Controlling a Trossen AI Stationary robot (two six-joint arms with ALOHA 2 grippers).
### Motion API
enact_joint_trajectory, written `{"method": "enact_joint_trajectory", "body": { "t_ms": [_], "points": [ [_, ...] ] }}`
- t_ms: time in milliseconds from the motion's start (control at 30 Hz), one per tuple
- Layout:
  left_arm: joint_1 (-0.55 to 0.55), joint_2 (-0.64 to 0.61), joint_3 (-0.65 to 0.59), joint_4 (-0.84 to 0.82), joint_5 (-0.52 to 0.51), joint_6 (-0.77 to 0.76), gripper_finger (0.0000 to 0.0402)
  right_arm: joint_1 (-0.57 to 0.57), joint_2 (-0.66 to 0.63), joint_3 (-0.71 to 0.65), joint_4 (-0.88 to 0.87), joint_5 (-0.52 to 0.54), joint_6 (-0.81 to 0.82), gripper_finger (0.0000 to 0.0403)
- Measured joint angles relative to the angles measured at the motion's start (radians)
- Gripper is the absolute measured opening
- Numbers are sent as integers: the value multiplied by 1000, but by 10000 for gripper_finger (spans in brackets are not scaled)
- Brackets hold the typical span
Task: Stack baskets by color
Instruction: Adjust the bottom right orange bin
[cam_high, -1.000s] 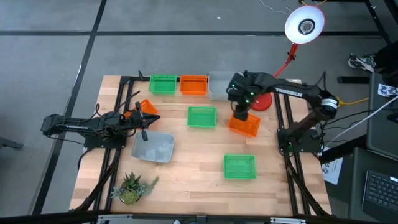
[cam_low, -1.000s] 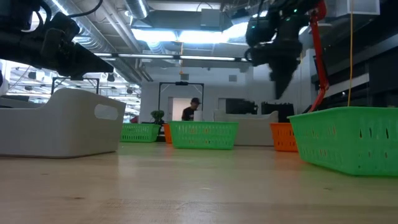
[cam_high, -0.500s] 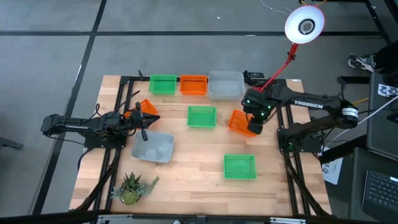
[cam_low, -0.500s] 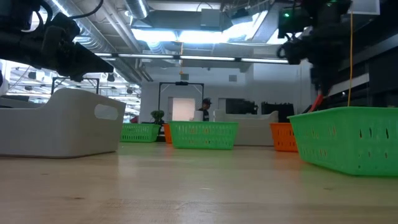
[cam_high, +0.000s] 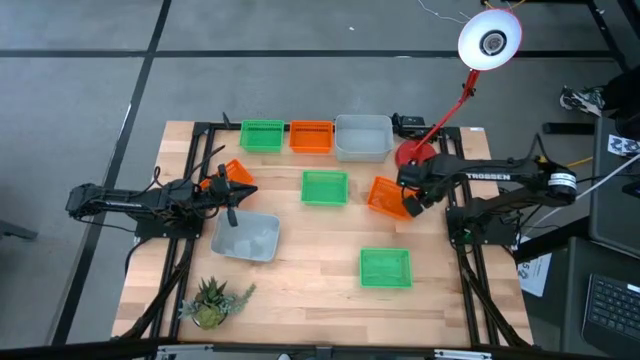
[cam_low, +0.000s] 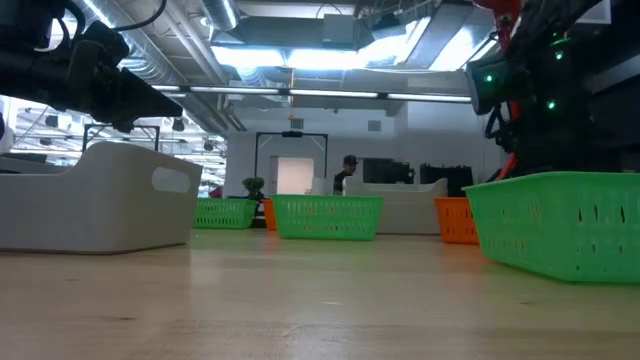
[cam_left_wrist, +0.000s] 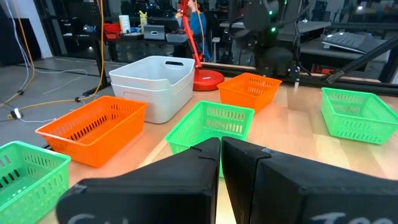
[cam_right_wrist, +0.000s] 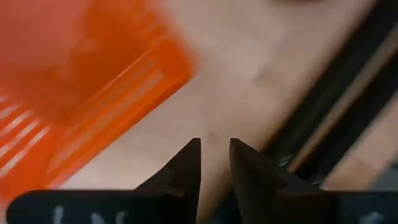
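At the table's right edge, the right gripper (cam_high: 412, 203) is coming down by the edge of the orange basket (cam_high: 387, 196) it was over a sec ago, fingers slightly apart w/ nothing between them. That basket is sitting loose by the red lamp base (cam_high: 413, 155), not stacked yet. Left gripper (cam_high: 231, 215) is idling, fingers together, over the grey-white basket (cam_high: 247, 238).
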Motion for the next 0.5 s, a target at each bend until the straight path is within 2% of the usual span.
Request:
{"method": "enact_joint_trajectory", "body": {
  "t_ms": [133, 200, 300, 500],
  "points": [
    [0, 0, 0, 0, 0, 0, 9, -1, 40, 8, 43, 189, 40, 84],
    [0, 0, 0, 0, 0, 0, 9, -1, 66, 8, 97, 225, 31, 84],
    [0, 0, 0, 0, 0, 2, 9, -1, 118, 8, 231, 206, -41, 84],
    [0, 0, 0, 0, 0, 3, 9, 0, 236, 8, 670, 27, -274, 84]
  ]
}}
